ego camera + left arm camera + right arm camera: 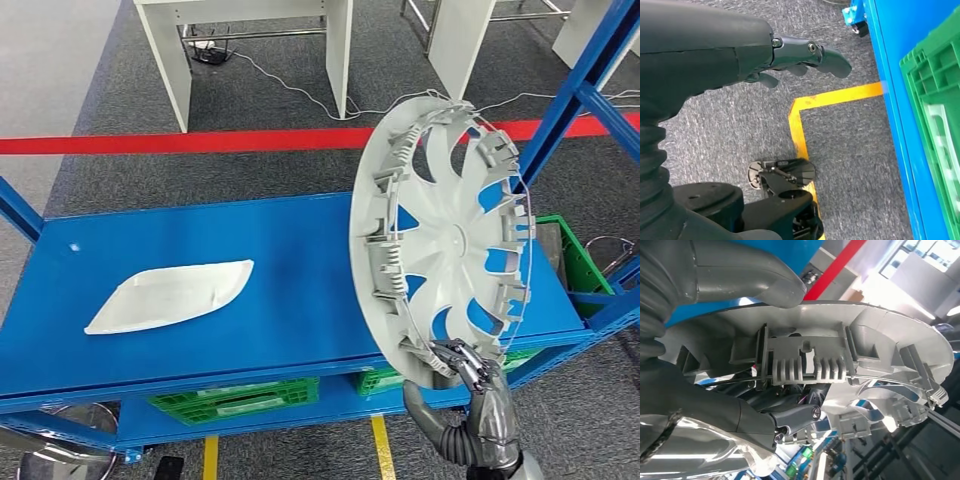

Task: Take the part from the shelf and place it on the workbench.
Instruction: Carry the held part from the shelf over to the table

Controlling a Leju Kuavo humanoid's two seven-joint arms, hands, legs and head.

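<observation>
A large grey plastic wheel cover (441,240) stands nearly upright above the right end of the blue shelf, its ribbed inner side toward me. My right hand (472,380) grips its lower rim from below. In the right wrist view the thumb (764,275) lies on one face of the cover's rim (810,347) and the fingers (794,417) on the other. My left hand (806,55) hangs beside the shelf over the carpet, fingers stretched out and holding nothing.
A flat white panel (170,295) lies on the left half of the shelf. Green crates (234,400) sit on the lower shelf, another green crate (577,260) at the right. Blue shelf uprights (573,100) rise at the right. Yellow floor tape (802,135) runs below.
</observation>
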